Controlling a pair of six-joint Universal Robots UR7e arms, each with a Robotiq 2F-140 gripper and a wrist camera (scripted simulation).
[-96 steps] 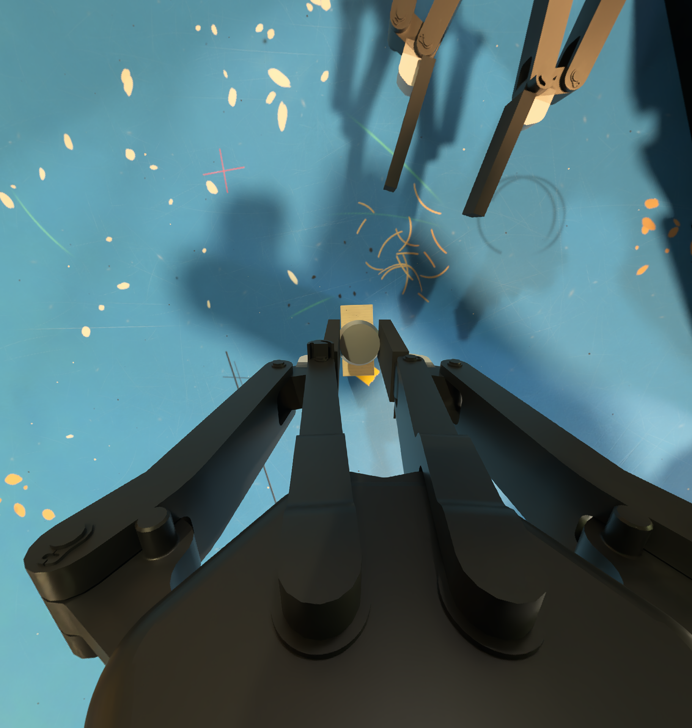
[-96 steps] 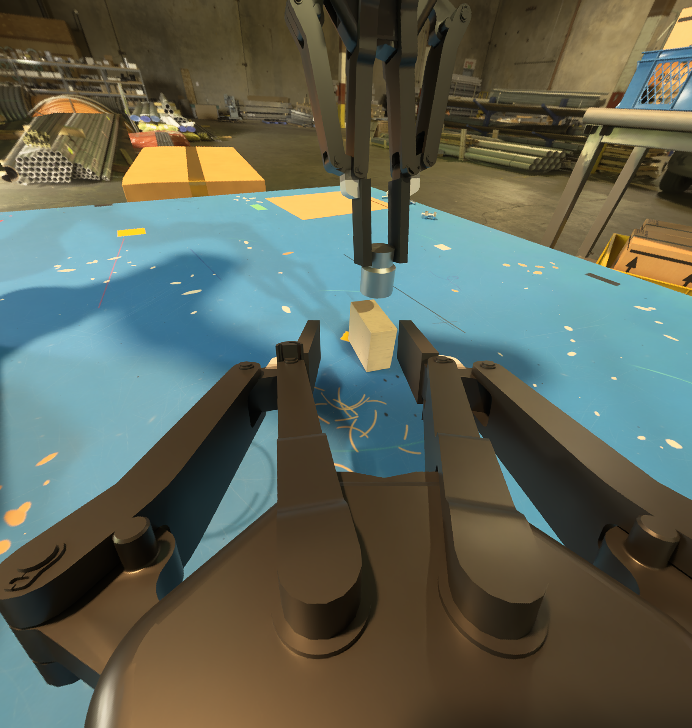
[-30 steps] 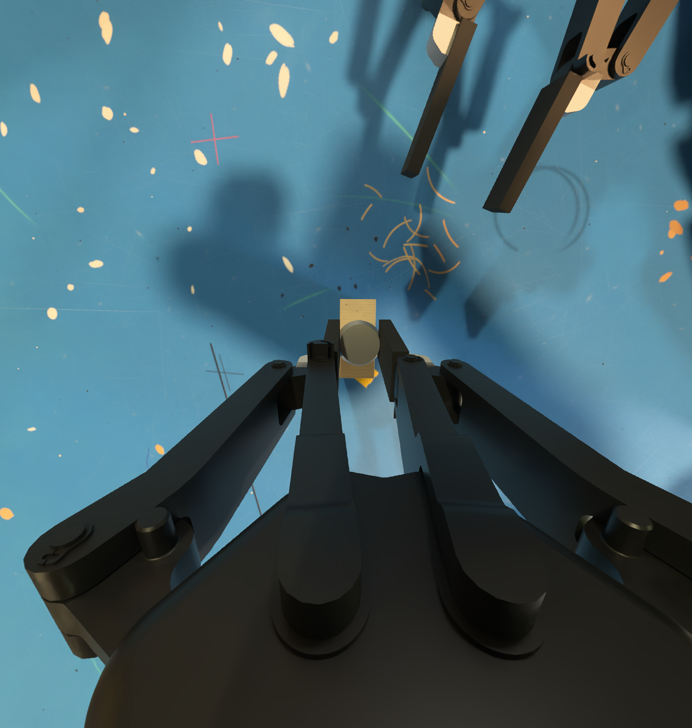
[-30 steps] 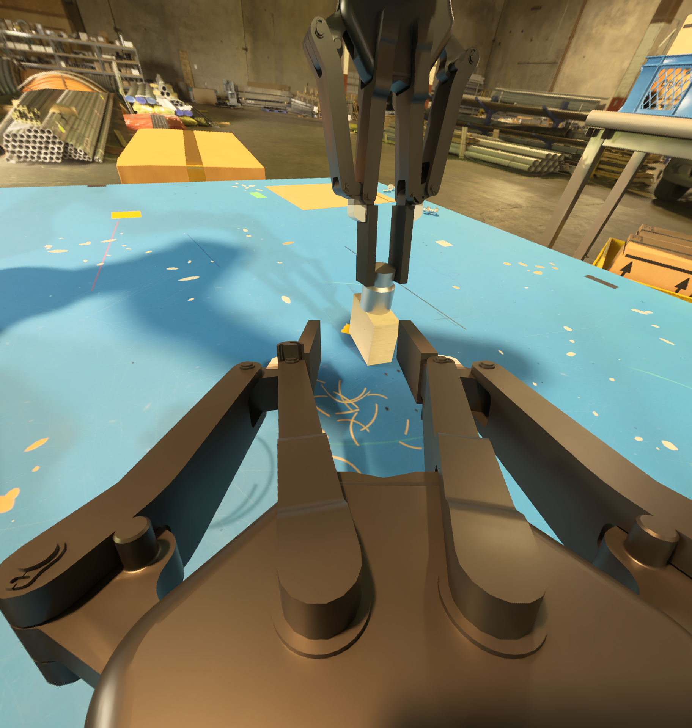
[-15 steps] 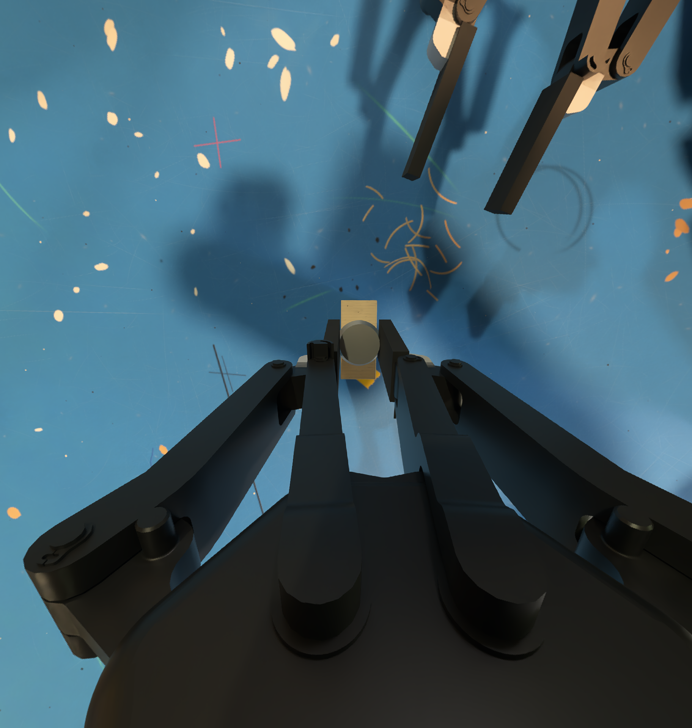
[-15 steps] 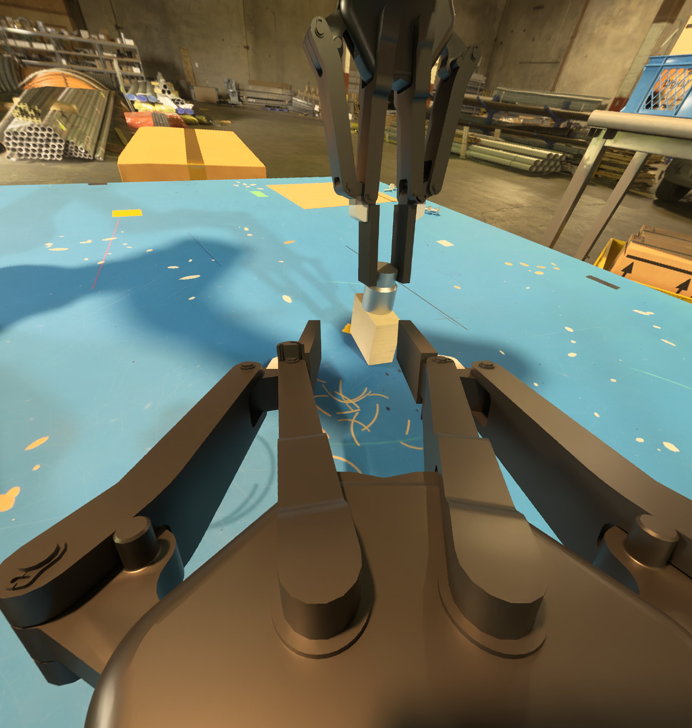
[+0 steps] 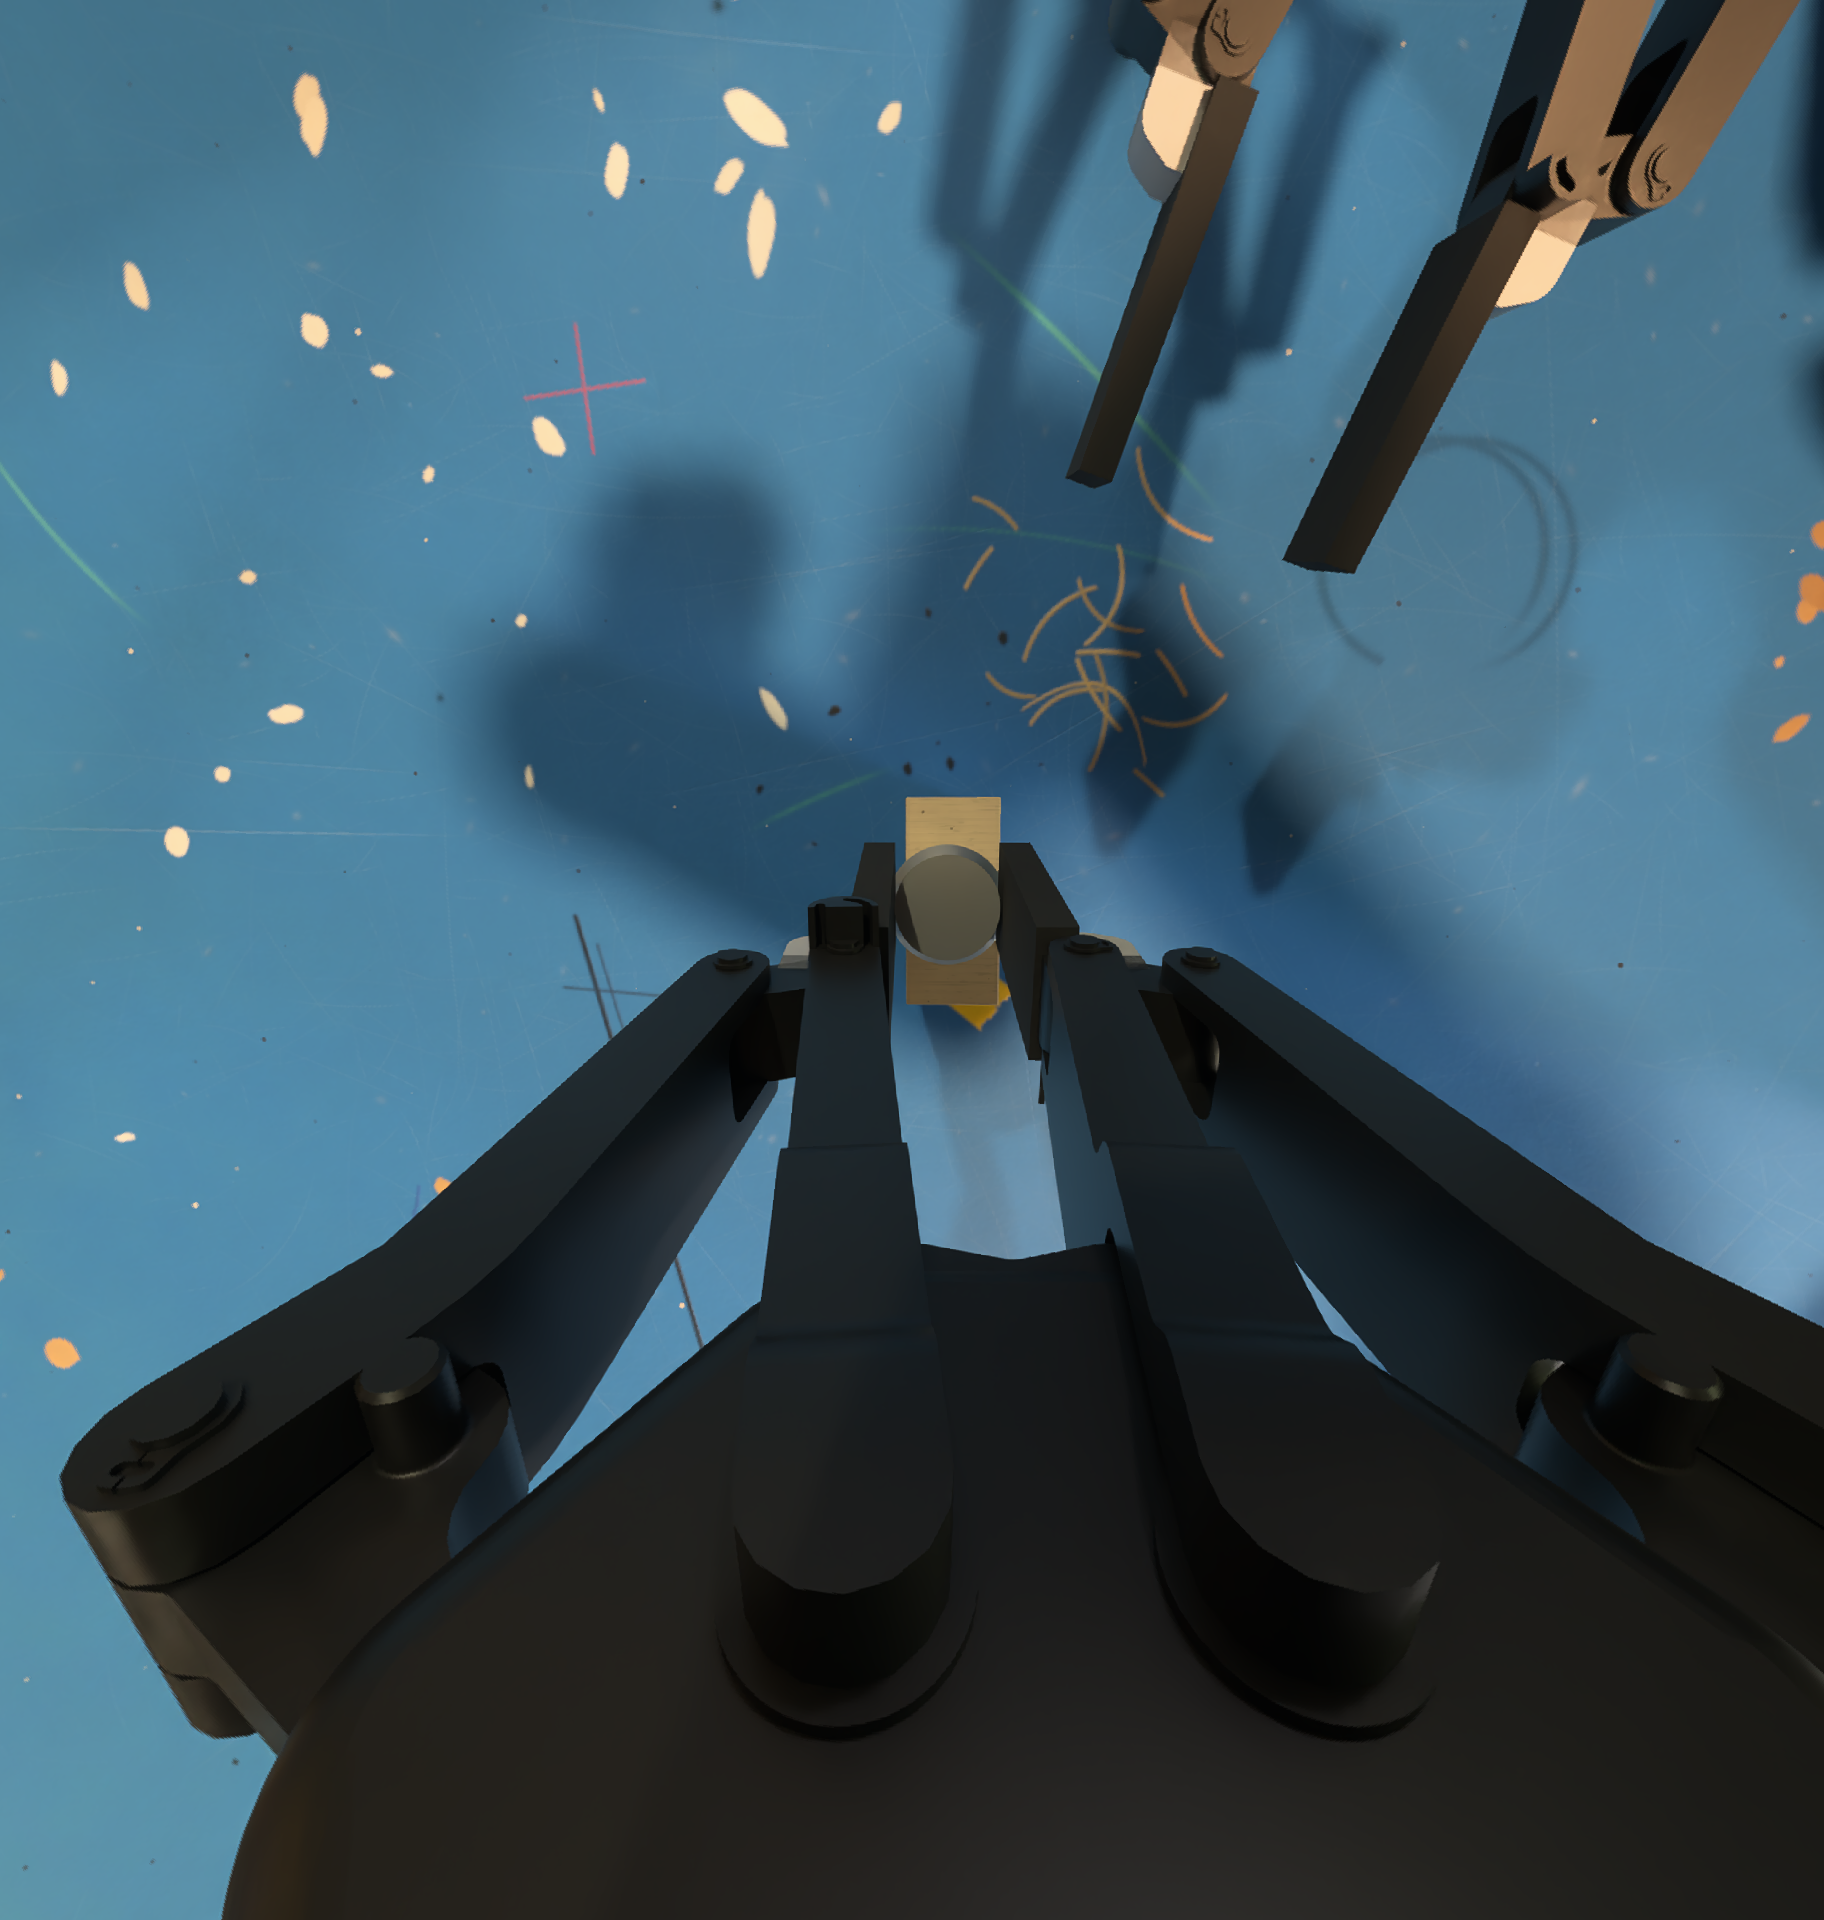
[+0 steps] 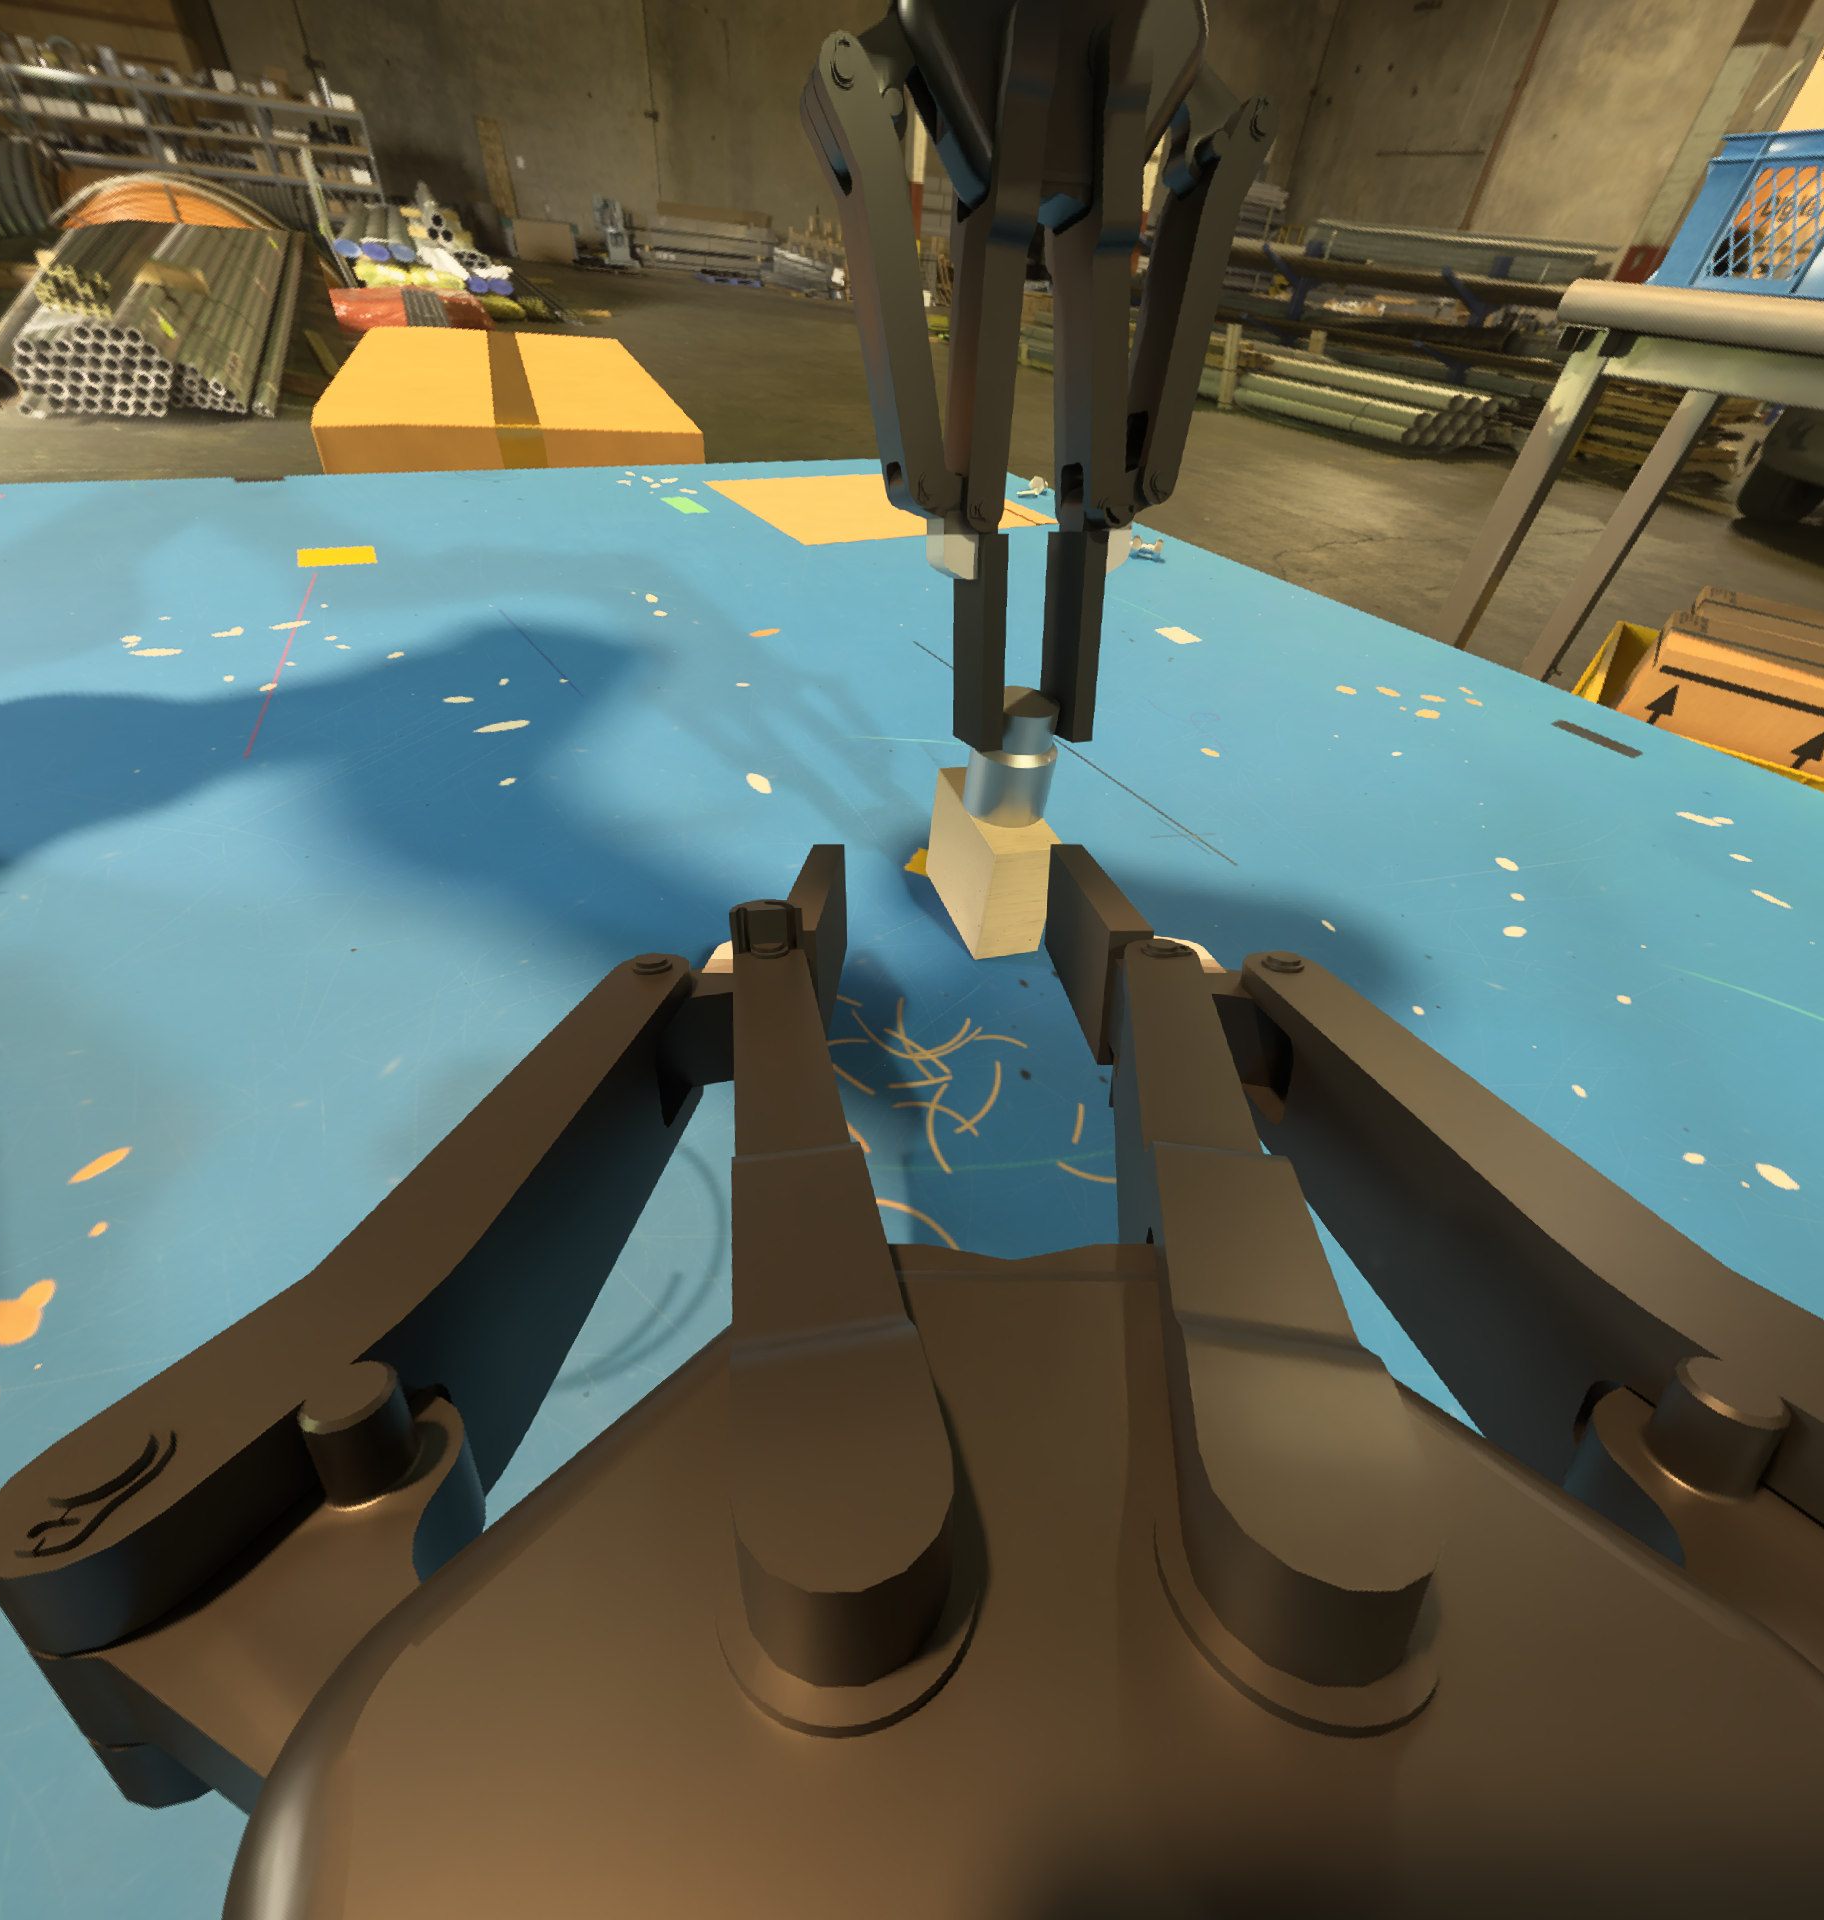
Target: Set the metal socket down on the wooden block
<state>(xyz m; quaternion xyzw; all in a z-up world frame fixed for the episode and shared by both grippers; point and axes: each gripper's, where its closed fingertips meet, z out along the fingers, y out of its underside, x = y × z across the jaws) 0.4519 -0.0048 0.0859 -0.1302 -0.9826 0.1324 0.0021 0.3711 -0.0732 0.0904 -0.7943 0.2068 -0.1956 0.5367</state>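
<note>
The metal socket (image 8: 1012, 774) stands upright on top of the pale wooden block (image 8: 991, 883), which rests on the blue table (image 8: 368, 831). My left gripper (image 8: 1027, 717) comes straight down from above, shut on the socket's narrow upper part. In the left wrist view the socket (image 7: 947, 904) sits between the fingers (image 7: 1027, 904), with the block (image 7: 952, 821) under it. My right gripper (image 8: 946, 873) is open and empty, low over the table just in front of the block. It also shows in the left wrist view (image 7: 1209, 509).
Curled wood shavings (image 8: 929, 1070) lie on the table under my right gripper. Pale and orange paint flecks (image 8: 14, 1320) dot the surface. A cardboard box (image 8: 503, 400), pipe stacks (image 8: 139, 332) and a metal stand (image 8: 1666, 343) stand beyond the table's far edge.
Since 3.2 s ago my left gripper has come down and the socket now touches the block's top. In the last second almost nothing has moved. My right gripper stays open.
</note>
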